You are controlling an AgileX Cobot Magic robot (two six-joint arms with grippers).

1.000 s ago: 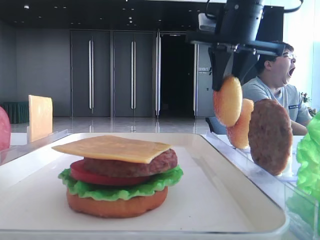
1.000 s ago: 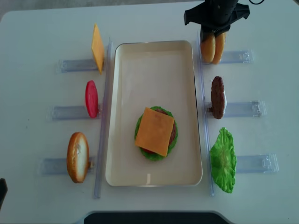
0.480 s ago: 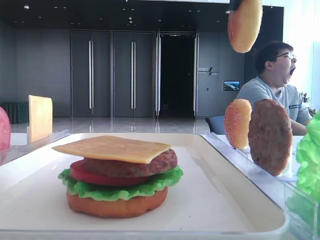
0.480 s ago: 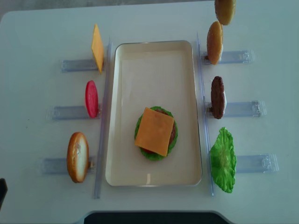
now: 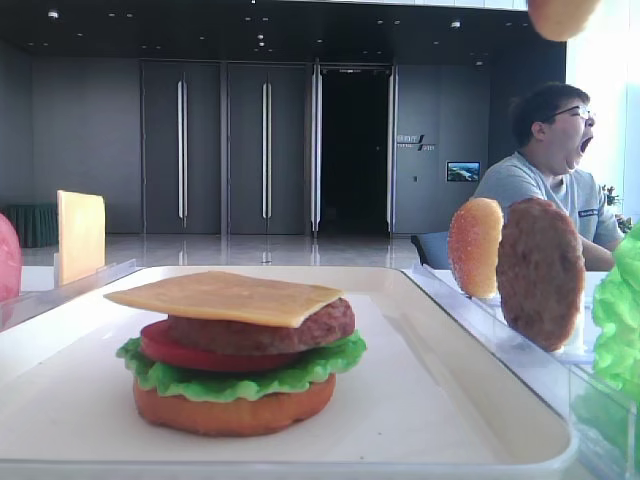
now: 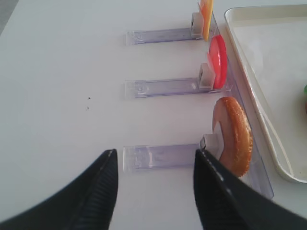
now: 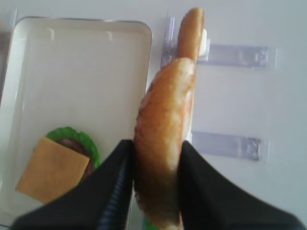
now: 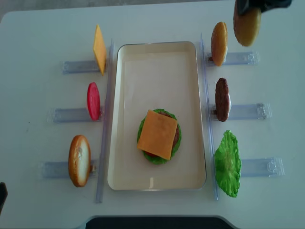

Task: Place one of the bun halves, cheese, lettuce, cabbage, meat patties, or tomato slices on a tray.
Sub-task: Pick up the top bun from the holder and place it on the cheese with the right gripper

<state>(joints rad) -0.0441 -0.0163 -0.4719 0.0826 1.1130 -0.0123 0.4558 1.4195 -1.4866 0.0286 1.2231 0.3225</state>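
My right gripper (image 7: 156,148) is shut on the domed golden-tan bun half (image 7: 163,134), holding it on edge. In the overhead view that bun half (image 8: 247,26) hangs under the gripper (image 8: 250,7), right of the back right rack and well off the table. The low view catches only its lower edge (image 5: 562,15) at the top. The white tray (image 8: 157,44) holds a stack topped with cheese (image 8: 157,134) over a meat patty, tomato slice, lettuce and bottom bun. My left gripper (image 6: 156,163) is open and empty over the table.
Clear racks flank the tray. On the left stand a cheese slice (image 8: 99,49), a tomato slice (image 8: 93,101) and a bun half (image 8: 79,160). On the right stand an orange bun half (image 8: 218,36), a meat patty (image 8: 222,99) and lettuce (image 8: 228,163). A person (image 5: 545,150) sits behind.
The right gripper has lifted the golden-tan bun half out of the back right rack, raised it and carried it rightward. The orange bun half stays in the rack. The left gripper has not moved.
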